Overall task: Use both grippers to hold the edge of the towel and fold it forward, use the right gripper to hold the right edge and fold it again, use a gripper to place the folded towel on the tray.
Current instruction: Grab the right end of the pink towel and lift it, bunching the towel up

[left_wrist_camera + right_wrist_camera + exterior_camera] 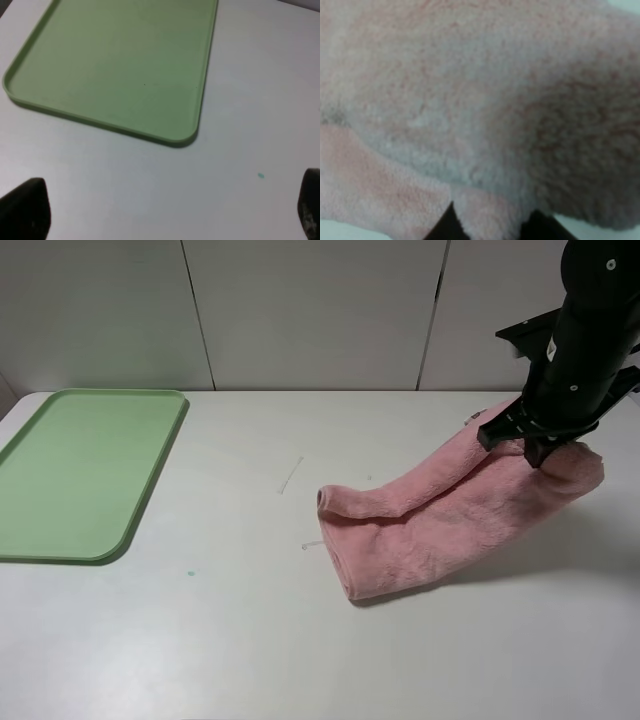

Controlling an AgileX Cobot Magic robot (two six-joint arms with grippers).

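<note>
**Asker:** Where is the towel?

**Describer:** The pink towel [440, 520] lies on the white surface [250, 660], right of the middle, doubled over into a long band. Its left end rests on the surface in a rounded fold. Its right end is raised off the surface and hangs from the black right arm [585, 330].

**Asker:** How do the right jaws stand?

**Describer:** They are clenched on the raised right end of the towel. In the right wrist view, fuzzy pink cloth fills nearly the whole picture. Two dark fingertips [447, 226] poke out at one edge, with a strip of cloth pinched between them.

**Asker:** And the tray?

**Describer:** The light-green tray [90, 470] sits at the far left of the surface, well apart from the towel. It is a flat rectangle with rounded corners and a low rim.

**Asker:** What about the left jaws?

**Describer:** The left arm is out of the high camera's view. The left wrist view shows two black fingertips [25, 212] at opposite edges of the picture. The left jaws are spread wide and released, grasping nothing. They hang above the bare surface near one rounded corner of the tray. A tiny teal speck [260, 175] marks the surface near that corner.
</note>
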